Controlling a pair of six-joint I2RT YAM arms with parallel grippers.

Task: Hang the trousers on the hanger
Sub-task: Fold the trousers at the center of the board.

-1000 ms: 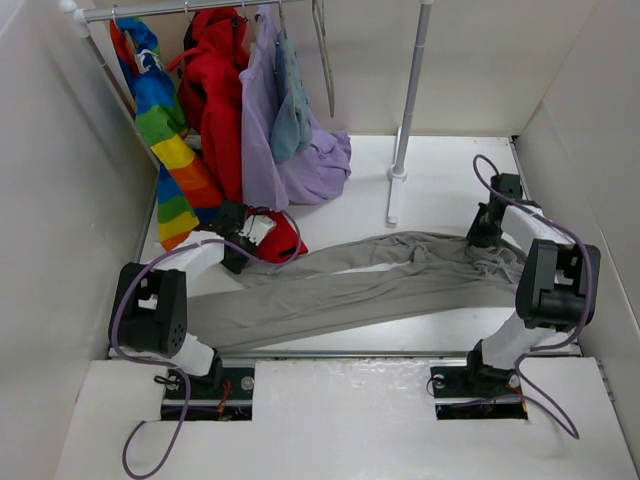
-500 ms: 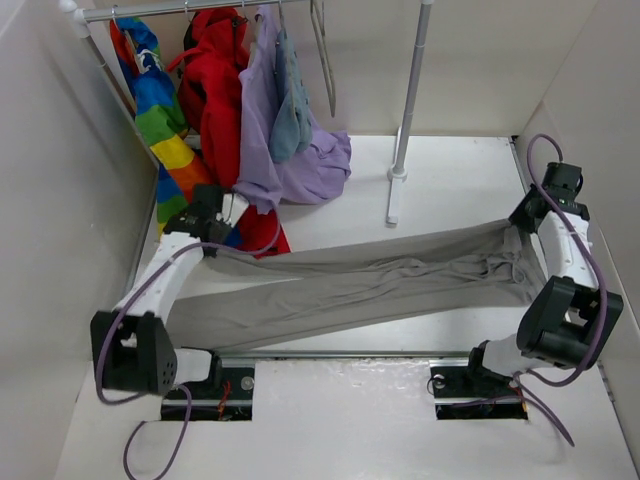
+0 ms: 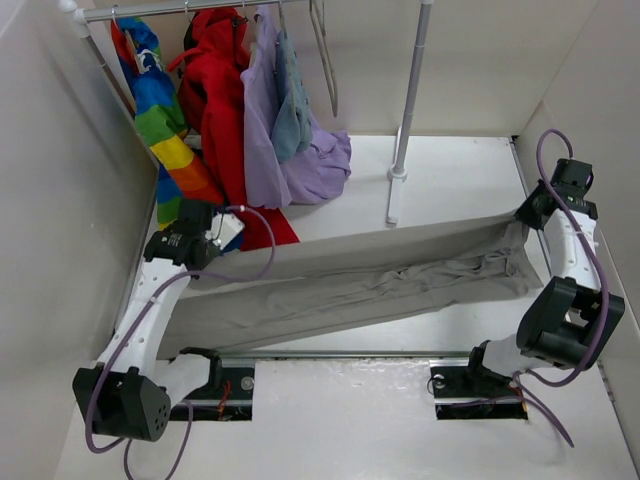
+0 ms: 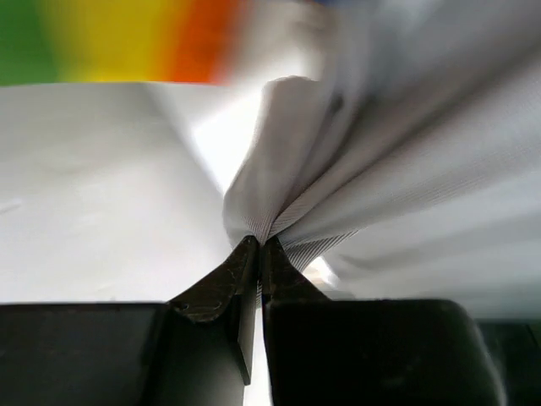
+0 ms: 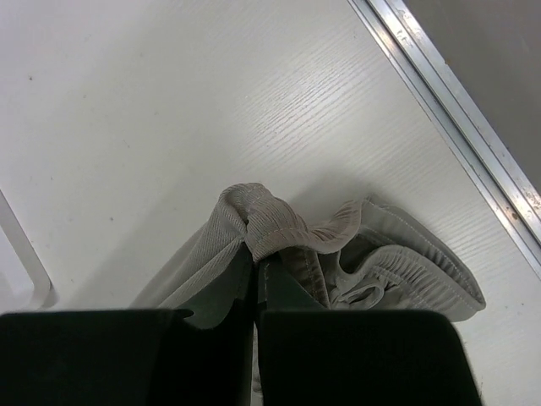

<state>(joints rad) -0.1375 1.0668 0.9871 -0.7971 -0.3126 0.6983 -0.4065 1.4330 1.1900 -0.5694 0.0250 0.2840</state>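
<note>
Taupe fabric of the trousers [image 3: 370,280] stretches across the middle of the white counter [image 3: 450,170], from the left side of the overhead view to the right. One long edge is lifted and pulled taut between the two arms, and the rest lies creased on the surface below it. The left hand [image 4: 259,247] is closed tight on a bunched fold at the leg end, at middle left of the overhead view, beside the lower part of the red coat [image 3: 215,90]. The right hand [image 5: 256,254] is also closed, pinching the gathered waistband near the right edge of that view, raised above the counter. The hanger [image 3: 326,60] hangs from the rail [image 3: 180,10] at upper centre, just right of the lilac garment [image 3: 300,165], well apart from the trousers and from both hands.
</note>
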